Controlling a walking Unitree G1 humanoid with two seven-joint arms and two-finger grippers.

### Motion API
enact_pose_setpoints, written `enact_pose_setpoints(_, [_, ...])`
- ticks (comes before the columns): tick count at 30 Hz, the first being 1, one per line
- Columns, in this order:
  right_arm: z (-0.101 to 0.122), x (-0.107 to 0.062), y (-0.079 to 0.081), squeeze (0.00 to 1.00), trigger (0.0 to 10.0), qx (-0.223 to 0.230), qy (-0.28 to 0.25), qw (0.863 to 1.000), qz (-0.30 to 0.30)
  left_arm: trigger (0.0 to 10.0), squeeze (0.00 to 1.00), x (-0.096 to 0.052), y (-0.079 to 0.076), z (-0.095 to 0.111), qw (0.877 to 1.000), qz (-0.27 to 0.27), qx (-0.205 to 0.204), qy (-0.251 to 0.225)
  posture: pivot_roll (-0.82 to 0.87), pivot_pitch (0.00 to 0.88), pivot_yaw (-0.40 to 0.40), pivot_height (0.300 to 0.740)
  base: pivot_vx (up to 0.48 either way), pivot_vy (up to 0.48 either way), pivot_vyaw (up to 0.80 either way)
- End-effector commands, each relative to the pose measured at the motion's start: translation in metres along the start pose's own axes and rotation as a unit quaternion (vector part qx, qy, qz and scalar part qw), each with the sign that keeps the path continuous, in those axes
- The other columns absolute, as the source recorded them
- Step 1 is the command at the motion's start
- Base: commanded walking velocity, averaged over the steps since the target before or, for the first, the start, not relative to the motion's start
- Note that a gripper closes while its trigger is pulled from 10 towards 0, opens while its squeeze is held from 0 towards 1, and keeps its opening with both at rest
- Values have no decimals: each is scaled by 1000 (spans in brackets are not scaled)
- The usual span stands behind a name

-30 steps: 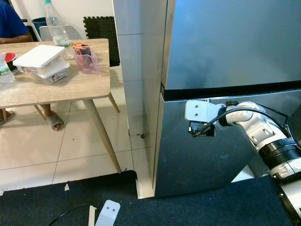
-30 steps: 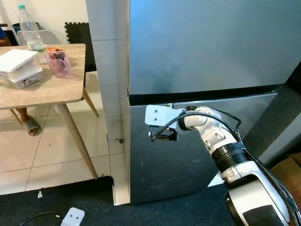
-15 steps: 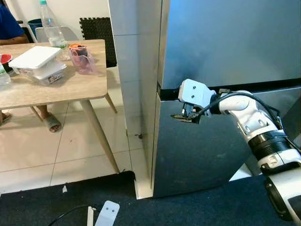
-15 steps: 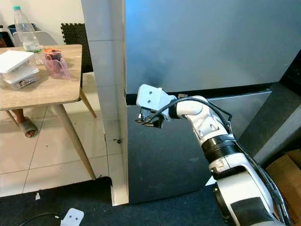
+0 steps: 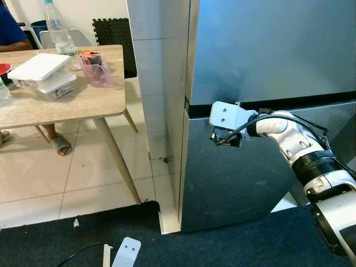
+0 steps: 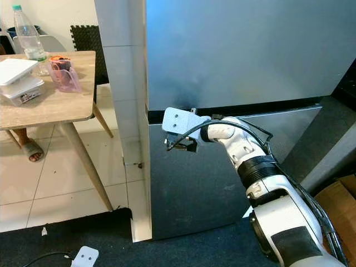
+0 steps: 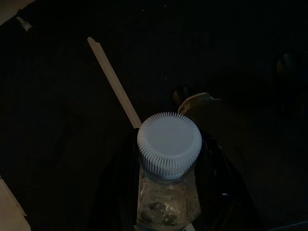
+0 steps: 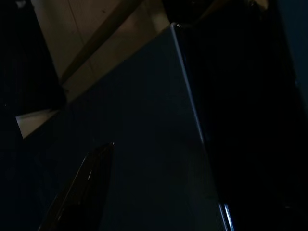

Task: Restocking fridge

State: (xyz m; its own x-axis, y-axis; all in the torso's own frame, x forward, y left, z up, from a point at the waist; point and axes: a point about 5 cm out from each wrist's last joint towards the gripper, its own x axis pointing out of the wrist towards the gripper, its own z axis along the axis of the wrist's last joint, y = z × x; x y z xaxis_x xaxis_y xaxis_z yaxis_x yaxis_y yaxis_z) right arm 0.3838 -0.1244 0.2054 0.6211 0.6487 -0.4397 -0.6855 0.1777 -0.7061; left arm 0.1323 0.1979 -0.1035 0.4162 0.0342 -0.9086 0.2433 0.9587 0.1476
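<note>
The grey fridge stands shut before me, with its upper door [image 5: 267, 50] over its lower door [image 5: 250, 183]. My right gripper [image 5: 223, 137] is at the top of the lower door, near the door's left edge, just under the dark gap between the two doors. One black finger [image 8: 82, 192] lies against the grey door face in the right wrist view. In the dark left wrist view a clear water bottle with a ribbed white cap [image 7: 169, 143] stands between my left gripper's fingers, low over the dark floor.
A wooden table [image 5: 83, 103] stands at the left with white boxes [image 5: 41, 69], a pink jug [image 5: 95, 68] and a water bottle [image 5: 55, 28]. A person in blue [image 5: 10, 28] sits behind it. A white tiled pillar [image 5: 158, 83] flanks the fridge. A cardboard box [image 6: 339, 206] is at the right.
My right gripper has risen from the lower door's face to its top-left edge by the gap, then settled slightly lower. The camera has shifted a little.
</note>
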Motion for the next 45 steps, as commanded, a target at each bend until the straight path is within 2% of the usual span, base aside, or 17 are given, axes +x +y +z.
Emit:
enact_pose_setpoints(1, [-2,-1,0,0,10000,-29,11,999,18,10000,0,-2,-6,-16,999,-17,5,27,-49,0,-60,740,0,0,0])
enact_pose_setpoints(8, [-4,-2,6,0,10000,-45,13,997,56,10000,0,-2,-6,-15,999,-17,7,27,-48,0,-62,740,0,0,0])
enact_pose_setpoints(10, [-9,-5,14,0,10000,-59,19,993,105,10000,0,-2,-6,-15,999,-17,8,26,-46,0,-64,740,0,0,0])
enact_pose_setpoints(13, [-10,-8,22,0,10000,-66,18,987,145,10000,0,-1,-8,-13,1000,-17,8,24,-47,0,-64,740,0,0,0])
enact_pose_setpoints(18, [-10,-13,29,0,10000,-57,11,979,195,10000,0,0,-12,-8,1000,-19,8,20,-47,0,-61,740,0,0,0])
enact_pose_setpoints(24, [-13,-19,31,0,10000,-49,8,974,221,10000,0,0,-13,-6,1000,-20,8,19,-46,0,-61,740,0,0,0])
enact_pose_setpoints(28, [-7,-30,34,0,10000,-17,-25,965,261,10000,0,0,-12,-7,1000,-19,7,20,-47,0,-61,740,0,0,0])
enact_pose_setpoints(34, [5,-40,33,0,10000,0,-68,956,284,10000,0,-1,-8,-10,1000,-17,7,23,-47,0,-61,740,0,0,0])
enact_pose_setpoints(36, [12,-44,33,0,10000,7,-97,951,293,10000,0,-1,-7,-11,1000,-16,6,24,-47,0,-61,740,0,0,0])
enact_pose_setpoints(37, [24,-49,32,0,10000,16,-140,943,300,10000,0,-1,-6,-12,1000,-16,6,24,-45,0,-56,740,0,0,0])
enact_pose_setpoints(38, [24,-49,32,0,10000,16,-140,943,300,10000,0,-1,-6,-12,1000,-16,6,24,-45,0,-56,740,0,0,0])
enact_pose_setpoints(39, [32,-53,31,0,10000,21,-171,936,307,10000,0,-1,-6,-12,1000,-16,6,24,-45,0,-56,740,0,0,0])
enact_pose_setpoints(40, [59,-69,25,0,10000,40,-278,906,317,10000,0,-1,-5,-13,1000,-15,5,25,-46,0,-57,740,0,0,0])
enact_pose_setpoints(41, [59,-69,25,0,10000,40,-278,906,317,10000,0,-1,-5,-13,1000,-15,5,25,-46,0,-57,740,0,0,0])
enact_pose_setpoints(45, [95,-95,6,0,10000,57,-419,854,303,10000,0,-2,-4,-14,1000,-15,5,26,-49,0,-56,740,0,0,0])
